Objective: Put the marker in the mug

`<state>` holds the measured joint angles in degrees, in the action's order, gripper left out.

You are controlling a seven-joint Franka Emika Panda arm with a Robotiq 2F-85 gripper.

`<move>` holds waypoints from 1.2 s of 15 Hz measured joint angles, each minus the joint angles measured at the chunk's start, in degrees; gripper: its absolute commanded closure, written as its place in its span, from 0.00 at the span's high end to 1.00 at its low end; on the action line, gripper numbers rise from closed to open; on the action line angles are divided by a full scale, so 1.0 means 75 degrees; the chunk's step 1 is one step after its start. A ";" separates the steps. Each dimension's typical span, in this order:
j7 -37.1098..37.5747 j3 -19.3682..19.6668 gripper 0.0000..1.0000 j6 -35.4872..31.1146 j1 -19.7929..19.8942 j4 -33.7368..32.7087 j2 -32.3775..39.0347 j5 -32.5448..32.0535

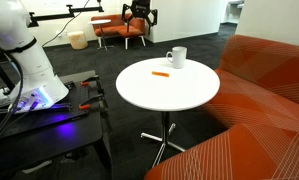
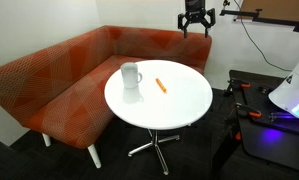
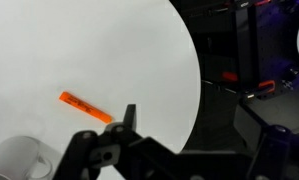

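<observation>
Hand (image 2: 195, 22) high above the round white surface (image 2: 179, 108), well apart from everything on it, near the back of the scene in both exterior views. Fingers spread apart, clamped on nothing, pointing down.

Marker (image 2: 161, 86) flat on the surface, outside the mug (image 2: 131, 76) and not touching it, near it with a strip of bare white between the two. Orange, thin, about as long as the mug's height. Mug upright near one edge of the surface, white, its loop handle turned roughly toward the marker's side.

From the wrist view: marker (image 3: 85, 106) lying at a slant on the white top, the mug (image 3: 17, 158) cut off by the lower left corner, dark parts of the hand along the bottom edge with one finger (image 3: 129, 117) poking up just beside the marker's end in the picture, though far above it by the exterior views.

Around the surface: an orange patterned couch (image 2: 59, 75) curving along one side, and the white robot base (image 1: 27, 62) on a dark stand with red clamps on the other. Further back in an exterior view, an orange chair (image 1: 117, 30).
</observation>
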<state>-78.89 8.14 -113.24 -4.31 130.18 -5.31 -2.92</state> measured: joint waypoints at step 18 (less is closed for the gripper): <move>-0.2712 -0.0628 1.00 -0.2324 0.0246 0.0028 0.1093 -0.0664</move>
<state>-99.23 3.44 -130.67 -2.46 130.39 2.88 -7.90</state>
